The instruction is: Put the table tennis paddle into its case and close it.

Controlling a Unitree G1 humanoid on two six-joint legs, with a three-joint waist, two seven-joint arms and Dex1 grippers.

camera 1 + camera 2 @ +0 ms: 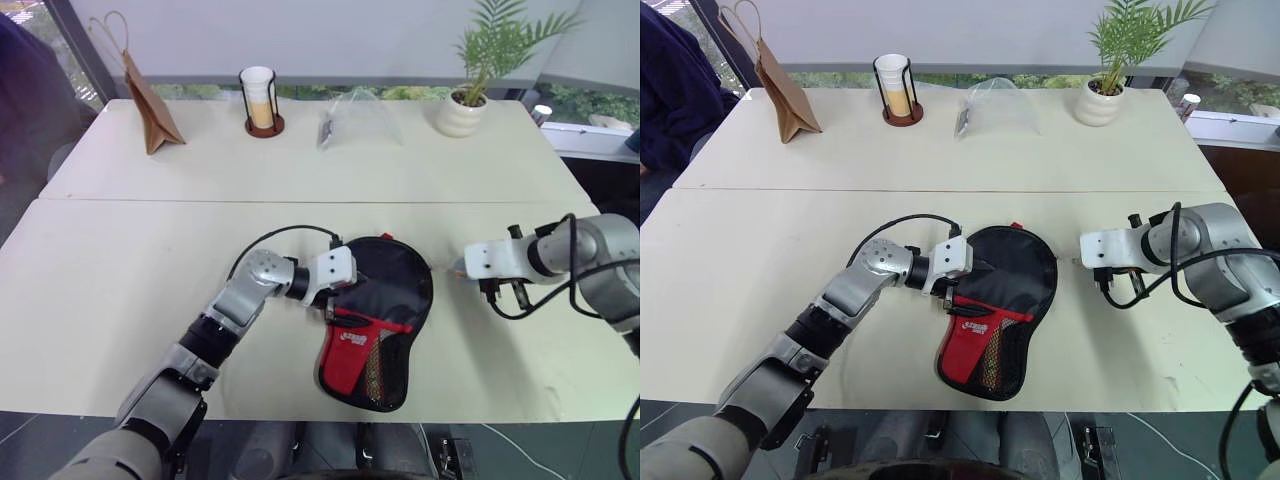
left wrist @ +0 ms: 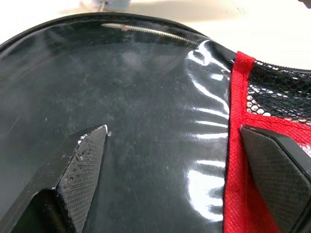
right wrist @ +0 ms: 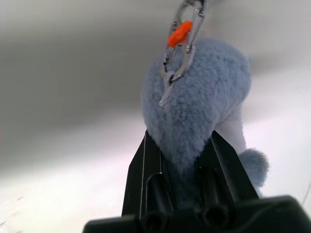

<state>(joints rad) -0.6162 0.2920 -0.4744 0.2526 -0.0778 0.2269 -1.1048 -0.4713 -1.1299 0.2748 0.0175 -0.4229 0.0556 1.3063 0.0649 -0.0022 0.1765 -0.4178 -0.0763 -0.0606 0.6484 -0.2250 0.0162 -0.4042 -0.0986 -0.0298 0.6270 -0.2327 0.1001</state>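
The case (image 1: 385, 320) lies flat near the front edge of the pale table (image 1: 120, 260), its round black part away from the robot and its red panel with the mesh pocket toward the robot. The left gripper (image 2: 189, 170) rests at the left side of the case with its fingers spread wide — the left wrist view shows one fingertip (image 2: 87, 165) over the glossy black part and the other over the red cloth, and also a thin zip line along the far rim, which the head views do not make clear. The right gripper (image 3: 187, 160) is to the right of the case and apart from it; the right wrist view shows its fingers closed narrow on a blue plush toy (image 3: 199, 102) with a metal clip and an orange tab. At the far side stand a paper bag (image 1: 150, 105), a cup in a holder (image 1: 260, 100), a clear plastic bag (image 1: 358, 120) and a potted plant (image 1: 470, 85). I cannot tell where the paddle is
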